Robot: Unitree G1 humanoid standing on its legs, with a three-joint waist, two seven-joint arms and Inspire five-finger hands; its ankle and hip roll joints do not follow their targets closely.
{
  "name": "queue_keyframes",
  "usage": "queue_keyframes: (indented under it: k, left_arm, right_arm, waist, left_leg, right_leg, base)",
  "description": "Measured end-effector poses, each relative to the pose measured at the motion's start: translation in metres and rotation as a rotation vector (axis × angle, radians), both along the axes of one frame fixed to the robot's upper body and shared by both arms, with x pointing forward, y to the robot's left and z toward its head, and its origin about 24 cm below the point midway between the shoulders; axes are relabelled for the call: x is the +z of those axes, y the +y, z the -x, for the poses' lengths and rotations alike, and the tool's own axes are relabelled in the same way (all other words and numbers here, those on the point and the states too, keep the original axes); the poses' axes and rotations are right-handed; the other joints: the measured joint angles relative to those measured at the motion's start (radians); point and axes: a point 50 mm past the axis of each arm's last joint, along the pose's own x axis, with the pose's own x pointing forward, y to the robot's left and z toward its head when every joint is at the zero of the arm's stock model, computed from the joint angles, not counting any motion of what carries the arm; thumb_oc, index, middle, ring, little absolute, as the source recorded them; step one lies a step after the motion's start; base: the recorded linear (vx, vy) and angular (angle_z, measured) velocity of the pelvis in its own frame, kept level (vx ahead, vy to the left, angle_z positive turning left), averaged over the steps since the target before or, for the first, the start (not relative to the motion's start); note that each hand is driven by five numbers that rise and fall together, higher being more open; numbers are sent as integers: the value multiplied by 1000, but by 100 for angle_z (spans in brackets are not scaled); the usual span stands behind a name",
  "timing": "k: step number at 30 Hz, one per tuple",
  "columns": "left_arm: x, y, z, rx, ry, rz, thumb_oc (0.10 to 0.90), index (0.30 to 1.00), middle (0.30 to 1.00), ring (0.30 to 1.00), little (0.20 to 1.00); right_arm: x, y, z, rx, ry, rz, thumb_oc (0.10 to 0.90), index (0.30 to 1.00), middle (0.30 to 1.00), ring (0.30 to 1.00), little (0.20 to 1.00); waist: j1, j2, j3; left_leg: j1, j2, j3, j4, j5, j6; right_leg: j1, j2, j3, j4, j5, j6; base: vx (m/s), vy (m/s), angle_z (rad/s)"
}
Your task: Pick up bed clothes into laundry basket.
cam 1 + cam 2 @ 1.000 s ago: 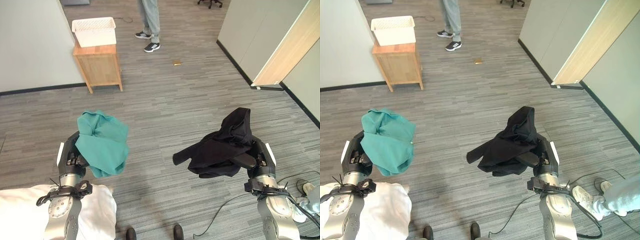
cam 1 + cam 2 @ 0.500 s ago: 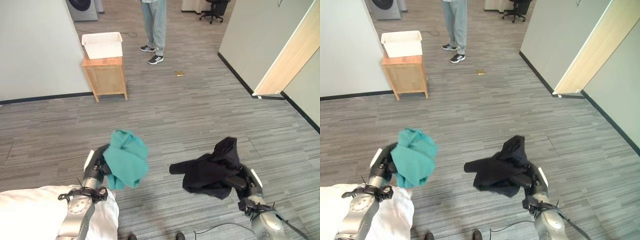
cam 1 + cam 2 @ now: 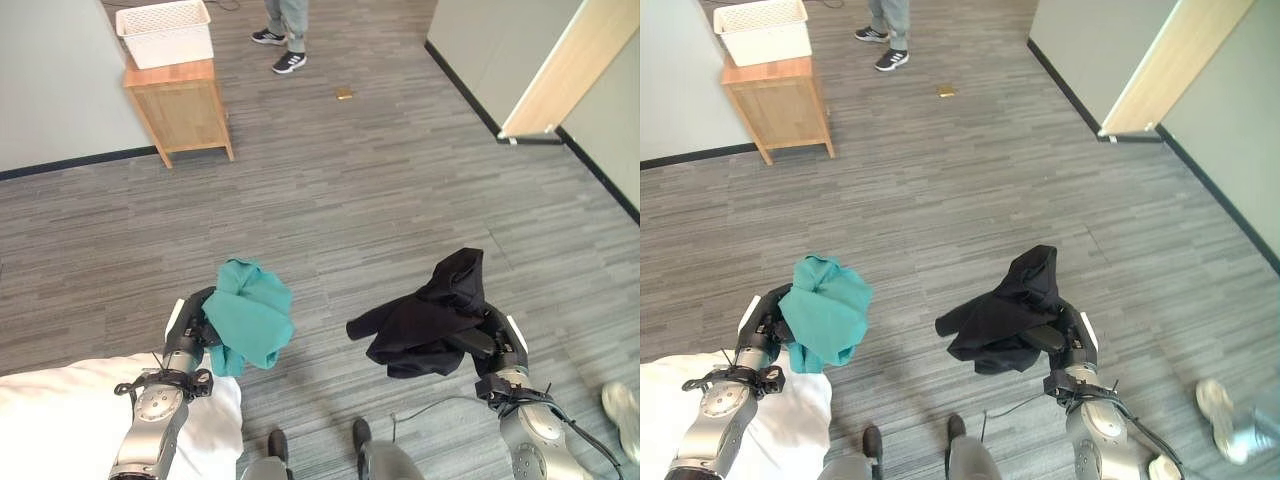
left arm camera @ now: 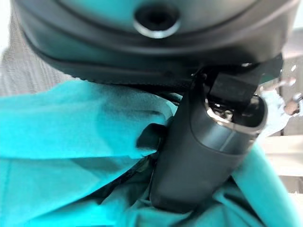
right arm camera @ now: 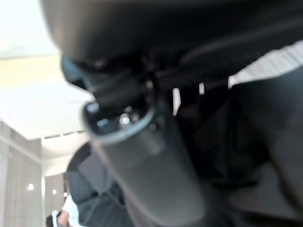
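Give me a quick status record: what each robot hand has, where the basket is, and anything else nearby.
left robot hand: shut on the teal garment, held up off the floor
right robot hand: shut on the black garment, also held off the floor
laundry basket: white, on top of the wooden cabinet, far ahead on the robot's left
basket contents: cannot tell from here
white bedding: low on the robot's left, beside the left arm
person: standing beyond the cabinet, legs and shoes visible
floor: grey planks between the robot and the cabinet
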Motion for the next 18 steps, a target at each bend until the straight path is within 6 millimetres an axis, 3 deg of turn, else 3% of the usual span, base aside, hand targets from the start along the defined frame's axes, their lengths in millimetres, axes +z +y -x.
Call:
queue_keyframes:
  k: [3,5,8,9,10,11,12,13,14,15,16,17,18]
  left_arm:
    - [3,9,1,35,-7,-10,400,300,300,300,300]
    - [5,14,1,75,-18,-15,400,300,300,300,300]
    - [5,16,2,89,-20,-17,400,300,300,300,300]
    - [3,14,3,96,-18,-2,400,300,300,300,300]
    - [1,13,5,101,-15,8,400,300,300,300,300]
    - [1,13,5,102,-15,10,400,300,300,300,300]
    - [2,10,1,102,-30,29,400,300,300,300,300]
    - [2,8,0,103,-33,37,400,300,300,300,300]
    - [-1,4,0,102,-28,60,400,300,300,300,300]
    - [1,0,-4,84,-33,70,400,300,300,300,300]
    - [1,-6,-5,58,-38,94,400,300,300,300,300]
    - [-3,-12,-3,20,-15,115,400,300,300,300,300]
    - [-9,-21,-2,-11,12,136,400,300,300,300,300]
  right_arm:
    - [-2,1,2,1,7,-2,400,300,300,300,300]
    - [-4,-1,5,-8,20,-1,400,300,300,300,300]
    - [-14,-3,17,-24,68,-8,400,300,300,300,300]
    - [-18,-4,18,-33,83,-10,400,300,300,300,300]
    - [-21,-5,17,-39,95,-16,400,300,300,300,300]
    - [-22,-5,17,-43,98,-18,400,300,300,300,300]
    - [-23,-8,18,-57,100,-32,400,300,300,300,300]
    - [-22,-10,19,-62,95,-36,400,300,300,300,300]
    - [-20,-16,19,-84,84,-33,400,300,300,300,300]
    - [-16,-20,18,-108,61,-38,400,300,300,300,300]
    - [-11,-23,12,-138,41,-46,400,300,300,300,300]
    - [-5,-23,4,-141,8,-56,400,300,300,300,300]
    - [-2,-25,2,-148,-7,-55,400,300,300,300,300]
  waist:
    - [5,-7,6]
    - [-2,-22,2]
    - [-25,-66,-26]
    - [-21,-53,-35]
    - [-16,-35,-43]
    - [-9,-33,-44]
    - [1,-48,-48]
    - [10,-52,-51]
    - [29,-54,-52]
    - [34,-75,-49]
    - [38,-105,-33]
    - [41,-125,-21]
    - [35,-127,-19]
  left_leg:
    - [16,5,2,-35,7,10]
    - [42,3,-10,-63,15,-9]
    - [100,1,-65,-103,4,-73]
    - [126,49,-74,-103,-12,-107]
    - [121,99,-82,-59,-22,-142]
    - [106,116,-87,-7,-27,-152]
    - [-31,166,-117,274,-53,-148]
    - [-69,182,-142,365,-49,-150]
    - [-169,200,-196,571,11,-108]
    - [-233,194,-213,712,45,-76]
    - [-299,164,-225,827,39,-79]
    - [-322,104,-215,840,9,-89]
    - [-325,73,-203,823,-14,-86]
  right_leg:
    - [-30,-35,-40,-191,0,9]
    - [-15,-43,-41,-329,5,6]
    - [71,-40,-32,-367,46,-24]
    - [81,2,-51,-335,115,-48]
    - [95,52,-68,-314,101,-85]
    - [103,78,-81,-306,88,-99]
    - [125,119,-109,-289,69,-162]
    - [123,130,-117,-264,47,-182]
    - [134,160,-139,-232,15,-236]
    - [138,152,-152,-226,-2,-245]
    - [157,148,-142,-224,-7,-252]
    - [193,148,-113,-242,-23,-241]
    - [219,147,-107,-257,-19,-247]
  base:
    - [321,-183,-5]
    - [326,-275,28]
    - [349,-386,68]
    - [280,-462,37]
    - [265,-526,23]
    - [130,-383,35]
    - [157,-508,24]
    - [85,-409,16]
    - [163,-460,2]
    - [228,-205,6]
    - [192,-102,7]
    - [138,-48,-3]
    - [189,-72,-28]
